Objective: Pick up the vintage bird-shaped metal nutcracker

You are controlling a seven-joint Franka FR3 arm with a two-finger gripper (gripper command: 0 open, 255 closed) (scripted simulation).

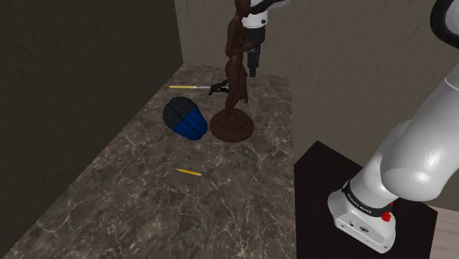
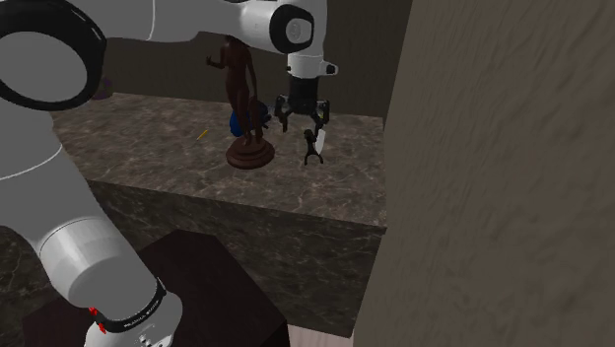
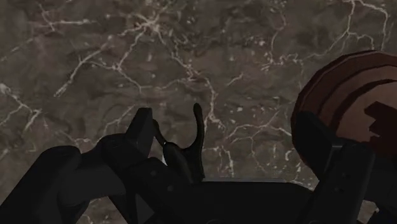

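My gripper point(image 2: 303, 124) open above nutcracker point(image 2: 312, 148), nothing clasped. I fear descent clips brown statue point(image 1: 232, 125) just beside, toppling it; curved handles may slip.

All three views are dim, under flat, even light without glare. The dark brown, white-veined marble counter point(image 1: 221, 206) stays murky and the left wall point(image 1: 81, 66) is nearly black. The white robot arm point(image 2: 59, 148) is brightest, greying underneath. In the wrist view, the black fingers point(image 3: 334, 175) and the dark bird-shaped nutcracker point(image 3: 194, 143) blend together.
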